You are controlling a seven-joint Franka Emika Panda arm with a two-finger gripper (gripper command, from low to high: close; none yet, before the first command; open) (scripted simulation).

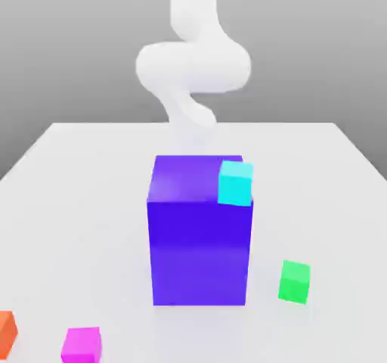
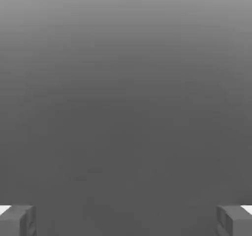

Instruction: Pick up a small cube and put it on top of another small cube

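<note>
Gripper (image 2: 126, 220) fingers (image 2: 17, 220) spread wide, nothing btwn. Magenta cube (image 1: 82, 344) at tabletop (image 1: 75, 203) front edge, partly cut off; orange cube (image 1: 6, 333) too. Green cube (image 1: 294, 281) beside blue-violet block (image 1: 199, 240). Arm (image 1: 193, 63) blurry behind.

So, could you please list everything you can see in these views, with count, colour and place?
big block: one, blue-violet, middle of the table, in front of the arm.
cyan cube: one, cyan, at the big block's upper corner on the exterior view's right; whether it rests on the block or sits behind it, I cannot tell.
green cube: one, bright green, on the table near the block's base, on the exterior view's right.
magenta cube: one, magenta-pink, near edge of the table, exterior view's left.
orange cube: one, orange, cut off by the exterior view's left edge.
table: one, white.
arm: one, white, behind the block.
gripper: one, grey fingers, jaws wide apart, holding nothing.
</note>
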